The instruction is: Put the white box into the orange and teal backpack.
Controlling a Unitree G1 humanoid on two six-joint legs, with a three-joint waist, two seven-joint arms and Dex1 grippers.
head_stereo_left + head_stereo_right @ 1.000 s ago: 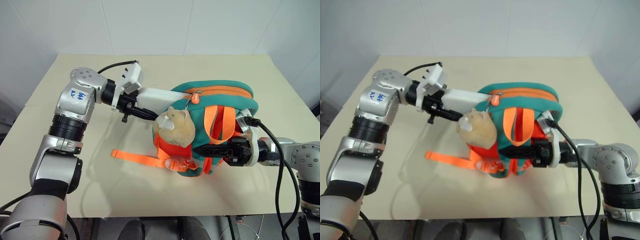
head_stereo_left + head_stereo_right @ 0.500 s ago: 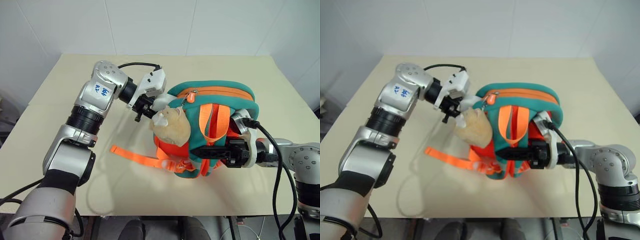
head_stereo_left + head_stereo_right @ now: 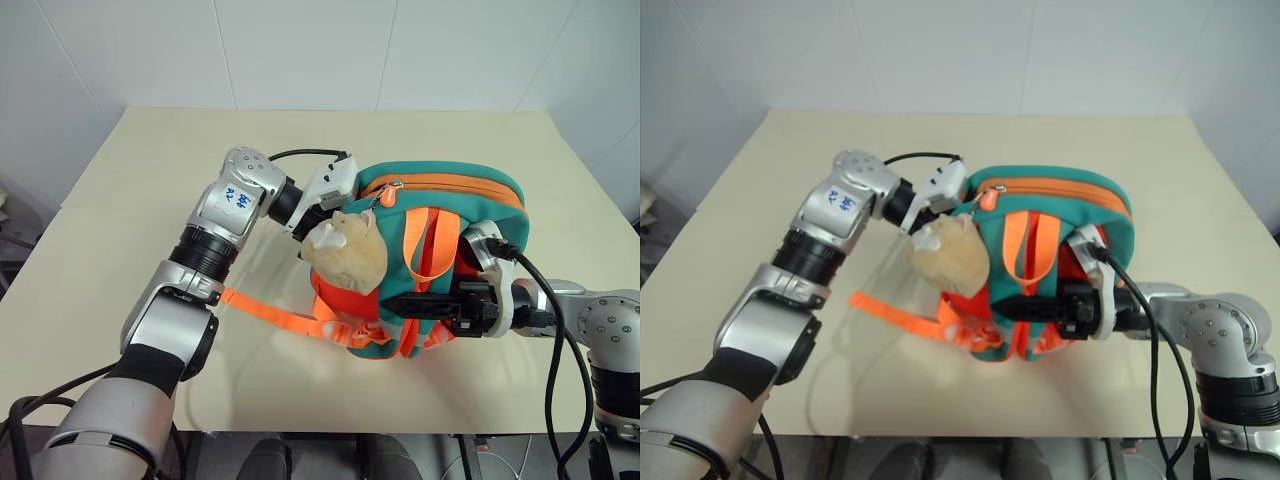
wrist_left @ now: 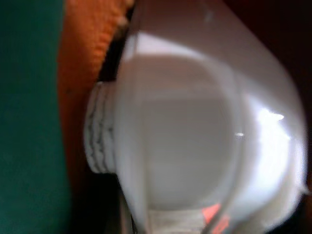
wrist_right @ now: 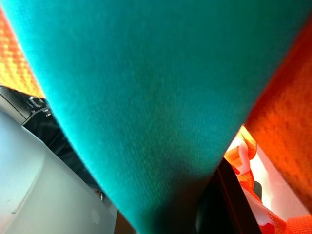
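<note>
A: Left arm pose?
B: Bent at the elbow, reaching sideways; its fingers (image 3: pixel 318 222) are buried in the opening of the orange and teal backpack (image 3: pixel 470 205), behind the plush toy (image 3: pixel 345 250). Their spread cannot be told.

A: The white box (image 4: pixel 195 141)?
B: Directly ahead of those fingers, inside the backpack.

A: Right arm?
B: Held level; its fingers (image 3: pixel 405 302) are pressed together on an orange strap (image 3: pixel 418 252), holding the backpack in place.
</note>
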